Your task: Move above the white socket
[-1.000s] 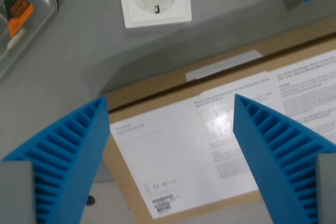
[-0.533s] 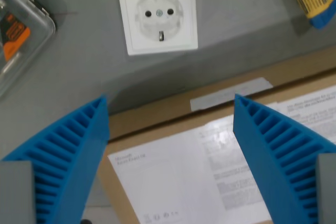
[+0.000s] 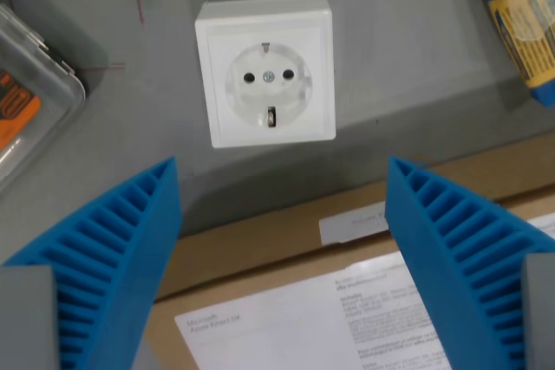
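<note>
A white square wall socket [image 3: 265,71] with a round recessed face lies flat on the grey table, in the upper middle of the wrist view. My gripper [image 3: 282,166] is open and empty, its two blue ribbed fingers [image 3: 104,257] spread wide at the bottom left and bottom right. The socket lies ahead of the fingertips, roughly centred between them and just above their tips in the picture.
A brown cardboard box with a white printed label [image 3: 321,322] lies under the fingers at the bottom. A clear plastic case with an orange item [image 3: 30,110] sits at the wrist view's left edge. A yellow and blue packet [image 3: 520,23] sits at the upper right.
The camera has moved forward over the table: the socket has shifted down toward the middle of the picture, and less of the cardboard box shows. The fingers stay equally open.
</note>
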